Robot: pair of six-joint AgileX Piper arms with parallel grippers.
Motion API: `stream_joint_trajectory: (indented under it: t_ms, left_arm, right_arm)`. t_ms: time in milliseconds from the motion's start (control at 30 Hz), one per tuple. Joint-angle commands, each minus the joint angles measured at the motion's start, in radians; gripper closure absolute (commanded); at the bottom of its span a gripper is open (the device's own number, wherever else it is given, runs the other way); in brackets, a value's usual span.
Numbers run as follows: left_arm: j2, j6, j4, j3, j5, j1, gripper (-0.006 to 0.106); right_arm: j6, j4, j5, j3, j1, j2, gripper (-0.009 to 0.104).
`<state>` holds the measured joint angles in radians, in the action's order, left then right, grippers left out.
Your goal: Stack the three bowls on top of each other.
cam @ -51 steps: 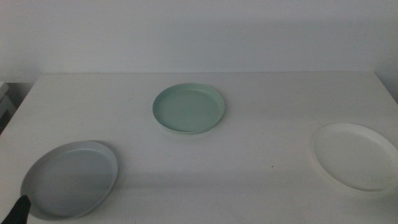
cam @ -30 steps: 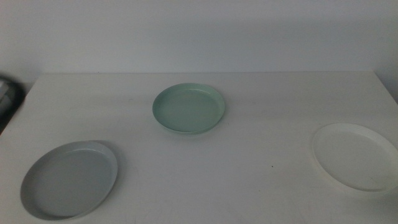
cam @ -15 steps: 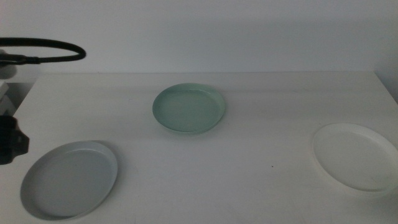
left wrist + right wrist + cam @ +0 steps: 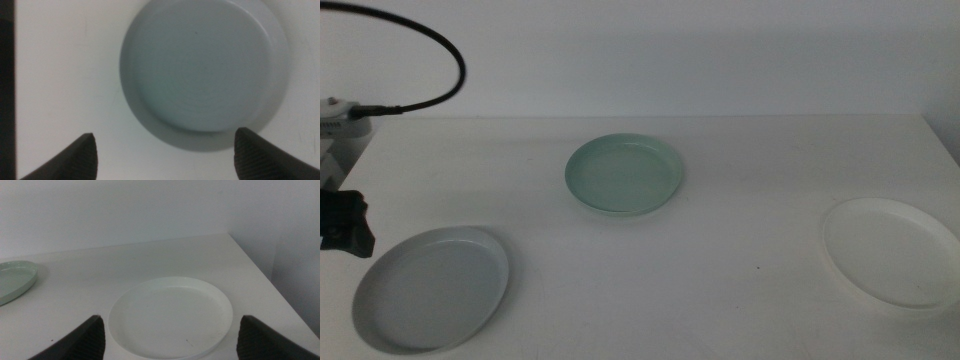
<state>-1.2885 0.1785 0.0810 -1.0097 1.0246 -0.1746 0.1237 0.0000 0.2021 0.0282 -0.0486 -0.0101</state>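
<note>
Left gripper (image 4: 162, 152) spread wide above grey bowl (image 4: 204, 70), gripping nothing. Best lowered onto the near rim, 1 jaw inside, then carried to mint green bowl (image 4: 623, 175)

Three bowls on the table (image 4: 740, 150): one grey bowl (image 4: 431, 288), one mint green bowl (image 4: 624, 175), one white bowl (image 4: 891, 254). One black cable (image 4: 440, 50) is visible.
</note>
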Motion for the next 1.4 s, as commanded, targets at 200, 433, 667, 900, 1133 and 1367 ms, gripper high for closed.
stream_joint_trajectory:
  t_ms: [200,433,667,900,1133,1367]
  left_arm:
    - [-0.221,0.242,0.165,-0.059,-0.147,-0.149,0.010]
    - [-0.389,0.256,0.164,-0.059,-0.250,-0.149,0.010]
    - [-0.494,0.256,0.173,-0.059,-0.279,-0.149,0.011]
    - [-0.535,0.247,0.173,-0.059,-0.279,-0.149,0.036]
    - [-0.530,0.249,0.170,-0.062,-0.256,-0.147,0.106]
    - [-0.407,0.225,0.207,-0.120,-0.136,-0.108,0.106]
  right_arm:
    - [-0.005,-0.006,-0.078,-0.008,-0.006,-0.027,-0.001]
    - [-0.005,-0.006,-0.078,-0.008,-0.006,-0.027,-0.001]
    - [-0.005,-0.006,-0.078,-0.008,-0.006,-0.027,-0.001]
    - [-0.005,-0.006,-0.078,-0.008,-0.006,-0.027,-0.001]
    - [-0.005,-0.006,-0.078,-0.008,-0.006,-0.027,-0.001]
    - [-0.005,-0.006,-0.078,-0.008,-0.006,-0.027,-0.001]
